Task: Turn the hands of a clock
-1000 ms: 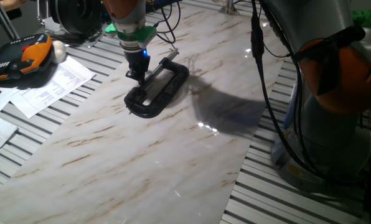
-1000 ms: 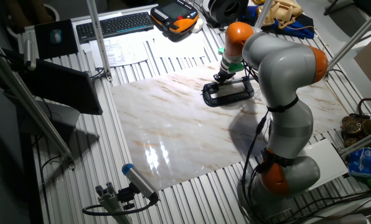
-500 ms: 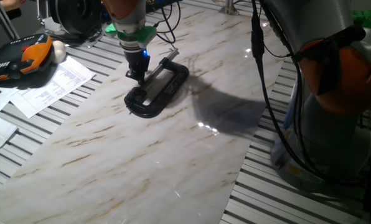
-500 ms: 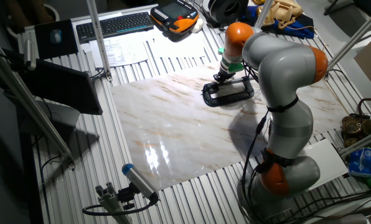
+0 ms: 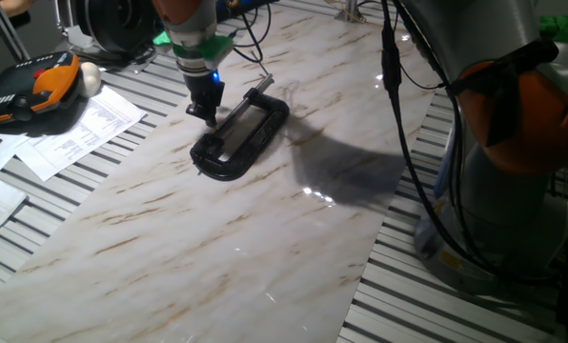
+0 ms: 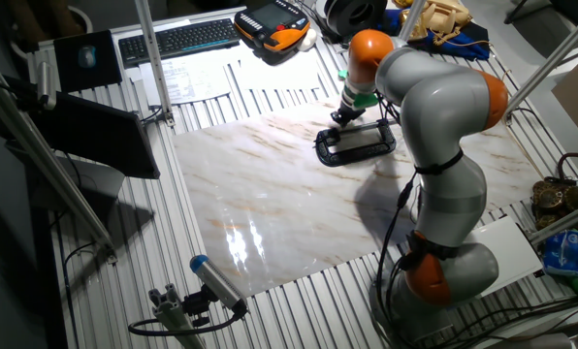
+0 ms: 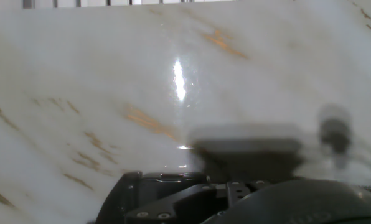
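- My claw (image 5: 206,112) had lifted a little and shifted off to one side since half a second earlier; before that it sat low against the clock (image 5: 241,136).
- The clock, a black clamp with a silver rod, lay flat on the marble worktop (image 5: 265,238), just below and beside my claw, in the same spot as before.
- My claw was shut, though its tips were small and dark in both fixed views, and the hand view was blurred.
- I could not pick out the hands against the clamp.
- My guess was that a turning stroke had ended and I was pulling clear, perhaps to reset for another.
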`<action>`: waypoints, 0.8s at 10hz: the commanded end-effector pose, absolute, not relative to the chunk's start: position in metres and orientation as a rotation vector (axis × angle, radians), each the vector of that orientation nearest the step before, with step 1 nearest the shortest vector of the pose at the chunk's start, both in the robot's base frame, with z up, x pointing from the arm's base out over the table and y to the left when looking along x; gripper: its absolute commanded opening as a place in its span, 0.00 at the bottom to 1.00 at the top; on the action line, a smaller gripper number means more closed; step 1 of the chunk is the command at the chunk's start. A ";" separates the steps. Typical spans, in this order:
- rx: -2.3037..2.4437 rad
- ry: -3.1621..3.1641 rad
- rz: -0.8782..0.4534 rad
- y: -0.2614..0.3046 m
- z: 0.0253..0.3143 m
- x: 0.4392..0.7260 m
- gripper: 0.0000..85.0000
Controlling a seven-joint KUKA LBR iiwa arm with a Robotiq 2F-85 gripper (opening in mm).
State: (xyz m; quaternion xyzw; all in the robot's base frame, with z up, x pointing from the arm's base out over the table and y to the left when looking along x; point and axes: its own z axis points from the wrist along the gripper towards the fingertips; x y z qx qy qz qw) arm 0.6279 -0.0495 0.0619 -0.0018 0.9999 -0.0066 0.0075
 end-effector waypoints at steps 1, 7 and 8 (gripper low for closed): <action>-0.013 3.133 -0.019 -0.050 0.068 0.630 0.00; -0.033 3.155 0.029 -0.040 0.096 0.630 0.00; -0.054 3.154 0.027 -0.038 0.097 0.630 0.00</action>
